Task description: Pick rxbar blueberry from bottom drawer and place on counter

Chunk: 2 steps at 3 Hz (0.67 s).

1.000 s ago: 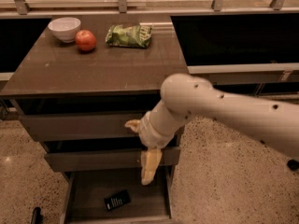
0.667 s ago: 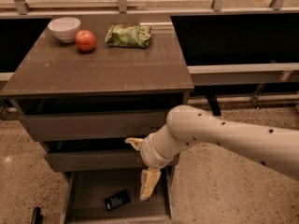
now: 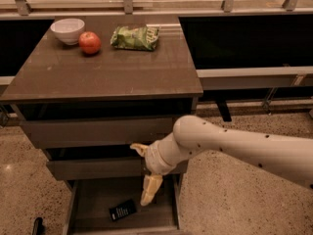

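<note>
The small flat dark blue-black wrapped rxbar blueberry with white print lies on the floor of the shallow grey-brown wooden bottom drawer. The drawer stands pulled out below the front edge of the cabinet, and the bar rests near its middle, turned at a slant. The two-finger gripper with pale yellow fingers hangs in front of the cabinet, under the right half of the counter's front edge and above the open drawer. Its fingers are spread wide: one points left across the face of the middle drawer front, and the other points down into the drawer. The lower fingertip sits just right of the bar, above it and apart from it, and nothing is held between the fingers. The thick white arm reaches in from the right, over the speckled terrazzo floor. On the flat dark brown glossy counter, a small white round bowl sits near the far left corner. A red apple sits just beside the bowl on its right, and a green crinkly chip bag lies along the far edge, right of the apple. The near half of the counter holds none of these three things.
</note>
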Each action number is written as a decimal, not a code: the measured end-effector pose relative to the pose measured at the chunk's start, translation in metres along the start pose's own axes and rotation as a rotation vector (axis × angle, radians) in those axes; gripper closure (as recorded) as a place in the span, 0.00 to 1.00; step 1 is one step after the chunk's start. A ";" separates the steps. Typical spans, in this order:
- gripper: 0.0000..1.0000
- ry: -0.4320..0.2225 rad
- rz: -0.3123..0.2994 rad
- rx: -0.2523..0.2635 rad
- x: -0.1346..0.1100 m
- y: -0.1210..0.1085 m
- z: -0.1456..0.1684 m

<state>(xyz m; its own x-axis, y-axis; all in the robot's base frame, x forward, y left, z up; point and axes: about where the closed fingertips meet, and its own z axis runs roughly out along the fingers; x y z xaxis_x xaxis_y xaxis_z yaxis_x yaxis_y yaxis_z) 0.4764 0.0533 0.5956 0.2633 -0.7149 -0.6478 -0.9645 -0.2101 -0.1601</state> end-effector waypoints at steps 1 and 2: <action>0.00 -0.045 0.012 0.027 0.037 0.011 0.054; 0.00 -0.043 0.021 0.106 0.071 0.009 0.098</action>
<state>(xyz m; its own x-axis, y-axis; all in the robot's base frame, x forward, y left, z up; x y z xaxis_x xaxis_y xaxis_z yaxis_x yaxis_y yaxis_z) 0.4846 0.0663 0.4749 0.2437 -0.6889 -0.6827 -0.9673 -0.1217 -0.2224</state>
